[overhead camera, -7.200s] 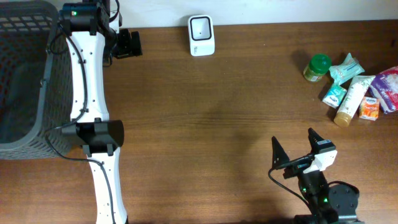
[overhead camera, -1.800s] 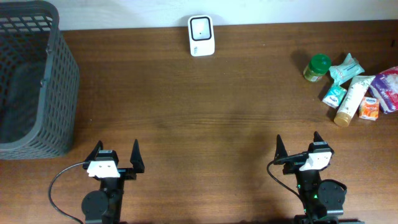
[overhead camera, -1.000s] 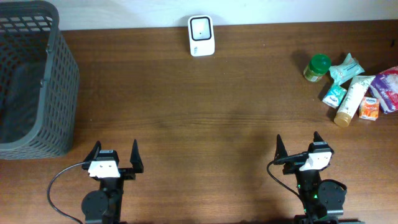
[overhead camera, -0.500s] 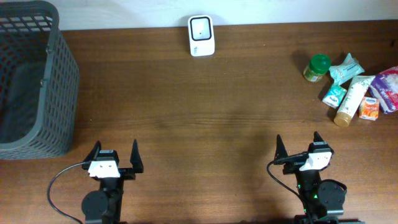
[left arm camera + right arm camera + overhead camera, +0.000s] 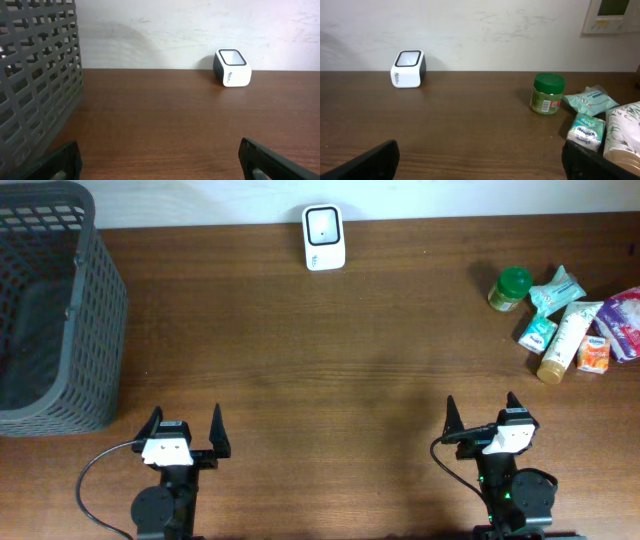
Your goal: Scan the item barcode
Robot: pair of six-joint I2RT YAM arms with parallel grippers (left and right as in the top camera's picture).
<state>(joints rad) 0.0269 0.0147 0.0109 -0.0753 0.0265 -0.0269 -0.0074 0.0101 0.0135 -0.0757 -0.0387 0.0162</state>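
While the left gripper (image 5: 186, 425) and right gripper (image 5: 481, 413) gaped wide, holding nothing, one basket (image 5: 105, 330) sat left of the scanner (image 5: 324, 237), six items (image 5: 563, 340) right.

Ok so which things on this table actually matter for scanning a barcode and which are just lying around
For the job:
scanner by the back wall
green-lidded jar, tube and small packets at the right
left gripper and right gripper, both open

Just lying about:
grey basket at the left, though scanned goods might go there
wall panel
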